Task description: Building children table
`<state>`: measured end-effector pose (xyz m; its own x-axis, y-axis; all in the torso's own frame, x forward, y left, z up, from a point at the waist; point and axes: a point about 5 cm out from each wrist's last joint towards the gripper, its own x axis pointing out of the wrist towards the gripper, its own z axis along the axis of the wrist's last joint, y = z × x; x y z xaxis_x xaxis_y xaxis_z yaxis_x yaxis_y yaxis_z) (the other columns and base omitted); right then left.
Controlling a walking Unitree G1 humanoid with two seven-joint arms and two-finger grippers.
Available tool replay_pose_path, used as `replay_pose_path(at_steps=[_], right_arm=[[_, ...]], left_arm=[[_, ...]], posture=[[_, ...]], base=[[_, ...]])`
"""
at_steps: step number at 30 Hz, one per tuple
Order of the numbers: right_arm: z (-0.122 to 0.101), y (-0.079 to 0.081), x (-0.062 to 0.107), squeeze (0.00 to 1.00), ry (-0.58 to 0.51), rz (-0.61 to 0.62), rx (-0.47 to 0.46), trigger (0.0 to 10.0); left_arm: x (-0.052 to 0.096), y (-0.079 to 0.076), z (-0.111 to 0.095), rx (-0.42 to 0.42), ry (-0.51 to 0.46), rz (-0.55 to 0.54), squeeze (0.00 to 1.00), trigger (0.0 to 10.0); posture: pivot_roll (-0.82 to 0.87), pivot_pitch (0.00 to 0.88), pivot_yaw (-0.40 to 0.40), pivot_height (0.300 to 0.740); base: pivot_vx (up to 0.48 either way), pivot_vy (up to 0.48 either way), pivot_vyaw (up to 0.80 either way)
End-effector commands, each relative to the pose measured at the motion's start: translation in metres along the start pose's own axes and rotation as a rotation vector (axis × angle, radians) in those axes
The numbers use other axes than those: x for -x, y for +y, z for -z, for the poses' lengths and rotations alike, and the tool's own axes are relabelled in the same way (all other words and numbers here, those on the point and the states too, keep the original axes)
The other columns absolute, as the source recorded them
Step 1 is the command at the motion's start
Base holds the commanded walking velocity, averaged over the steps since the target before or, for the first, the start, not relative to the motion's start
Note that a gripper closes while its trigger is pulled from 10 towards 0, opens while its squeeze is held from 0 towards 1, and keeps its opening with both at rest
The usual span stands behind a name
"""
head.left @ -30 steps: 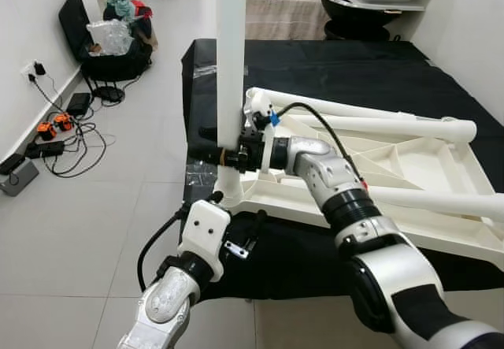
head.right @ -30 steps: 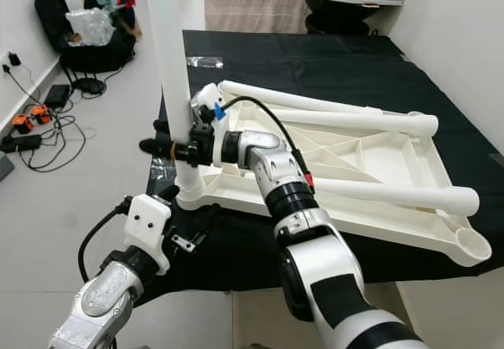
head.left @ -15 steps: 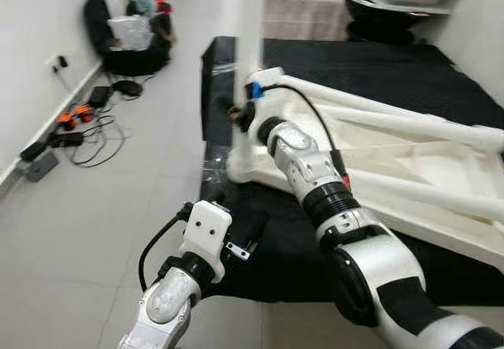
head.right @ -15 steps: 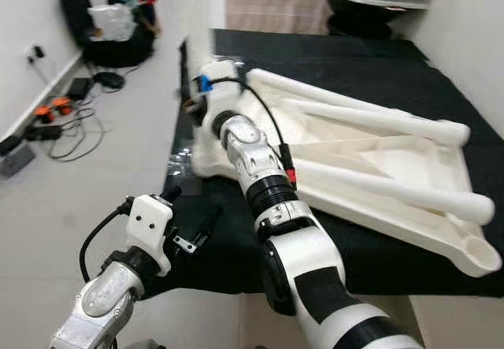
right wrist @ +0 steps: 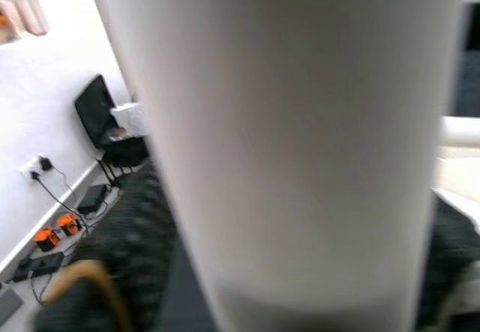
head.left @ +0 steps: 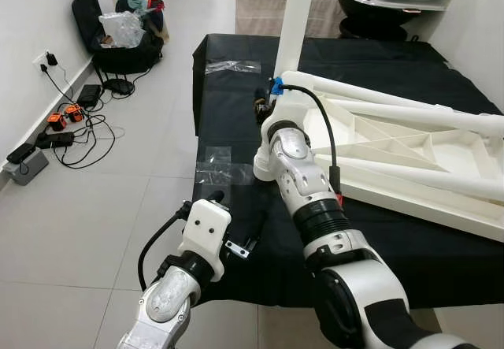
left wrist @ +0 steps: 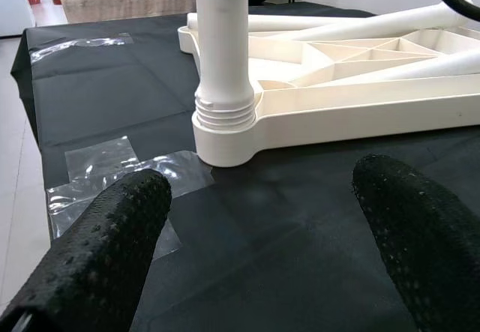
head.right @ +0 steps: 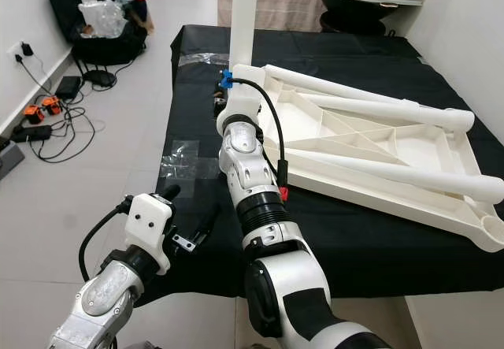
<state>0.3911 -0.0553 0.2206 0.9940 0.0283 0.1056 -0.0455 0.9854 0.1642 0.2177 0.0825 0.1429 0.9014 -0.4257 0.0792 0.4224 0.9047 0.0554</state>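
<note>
With the upside-down white table top lying on the black-covered worktop, standing one white leg upright in the near corner socket, threads exposed above the socket rim. Right gripper clamped around that leg low down, the tube pressed between its black fingers in the wrist view. Left gripper held low near the worktop edge, fingers spread wide apart and empty, aimed at the socket. Two other legs lying loose, angled along the frame. Risk, by judgement: cross-threading if the leg tilts while turned, or the light top sliding on the cloth under torque, since nothing braces it.
</note>
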Motion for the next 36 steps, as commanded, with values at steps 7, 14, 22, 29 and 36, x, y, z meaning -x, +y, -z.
replay_pose_path(at_steps=[7, 14, 22, 29, 36], right_arm=[[-0.003, -0.001, -0.006, 0.00, 0.038, -0.361, 0.033, 10.0], [0.005, -0.005, 0.006, 0.00, 0.184, -0.873, -0.027, 10.0], [0.008, -0.008, 0.022, 0.00, 0.238, -1.211, -0.038, 10.0], [0.012, 0.002, 0.024, 0.00, 0.262, -1.301, -0.053, 0.0], [0.005, 0.001, 0.005, 0.00, 0.140, -0.978, 0.007, 0.0]], left_arm=[[-0.001, -0.001, 0.003, 0.005, 0.007, -0.003, 0.00, 10.0], [-0.001, 0.000, 0.002, 0.004, 0.006, -0.002, 0.00, 10.0], [-0.001, -0.001, 0.001, 0.005, 0.003, -0.001, 0.00, 10.0], [0.001, -0.002, 0.000, 0.013, 0.004, 0.000, 0.00, 10.0], [0.001, -0.002, 0.001, 0.014, 0.009, 0.000, 0.00, 10.0]], posture=[[0.06, 0.055, -0.098, 0.740], [0.06, 0.059, -0.097, 0.740], [0.06, 0.065, -0.101, 0.740], [0.07, 0.085, -0.104, 0.740], [0.07, 0.080, -0.100, 0.740]], base=[[0.000, 0.000, 0.00], [0.000, 0.000, 0.00], [0.000, 0.000, 0.00], [0.000, 0.000, 0.00], [0.000, 0.000, 0.00]])
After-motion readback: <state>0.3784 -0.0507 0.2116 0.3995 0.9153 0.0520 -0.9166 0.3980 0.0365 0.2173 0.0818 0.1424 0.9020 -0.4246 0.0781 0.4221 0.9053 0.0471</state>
